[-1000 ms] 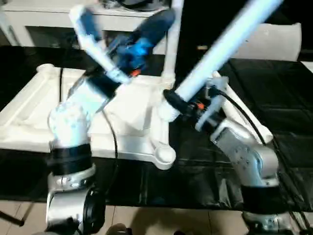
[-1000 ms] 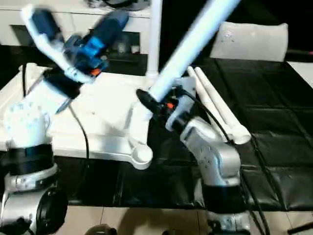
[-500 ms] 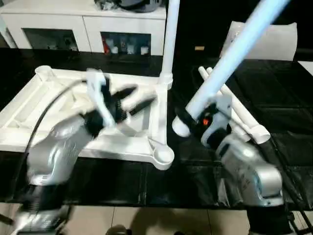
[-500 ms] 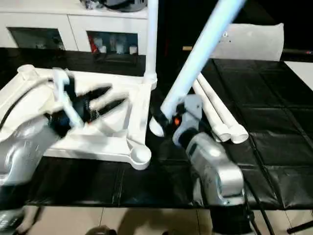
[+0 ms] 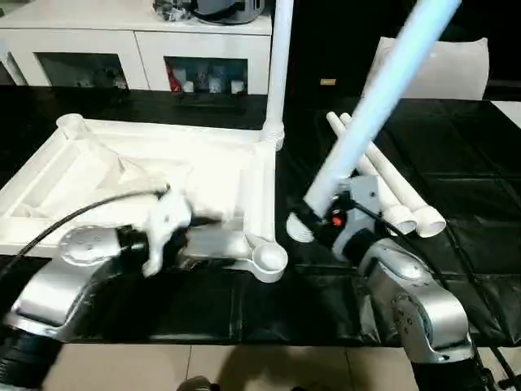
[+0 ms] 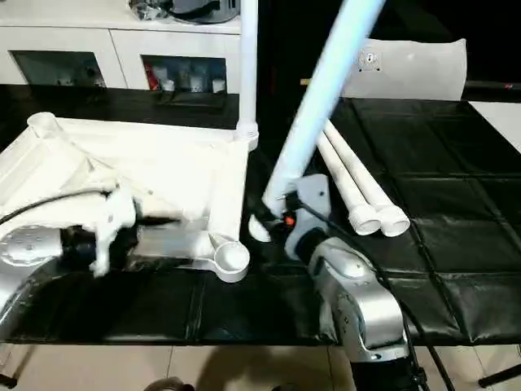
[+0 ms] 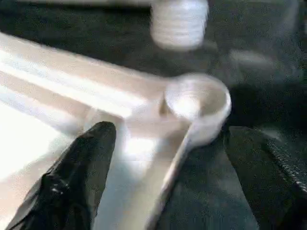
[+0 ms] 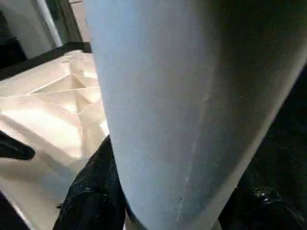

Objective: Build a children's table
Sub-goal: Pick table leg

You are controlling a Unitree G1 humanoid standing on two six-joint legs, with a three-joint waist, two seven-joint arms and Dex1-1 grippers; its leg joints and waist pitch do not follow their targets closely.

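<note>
- No writing is readable.
- Left tool [image 5: 213, 221], fingers spread, has dropped to the tabletop's [image 5: 98, 163] near corner socket [image 5: 269, 259].
- Right tool [image 5: 313, 221] still pinches a slanted leg [image 5: 383, 90].

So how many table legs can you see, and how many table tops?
Legs standing in a corner socket: 1
Legs held by the right gripper: 1
Legs lying on the black mat: 2
Table tops: 1
Total: 5
</note>
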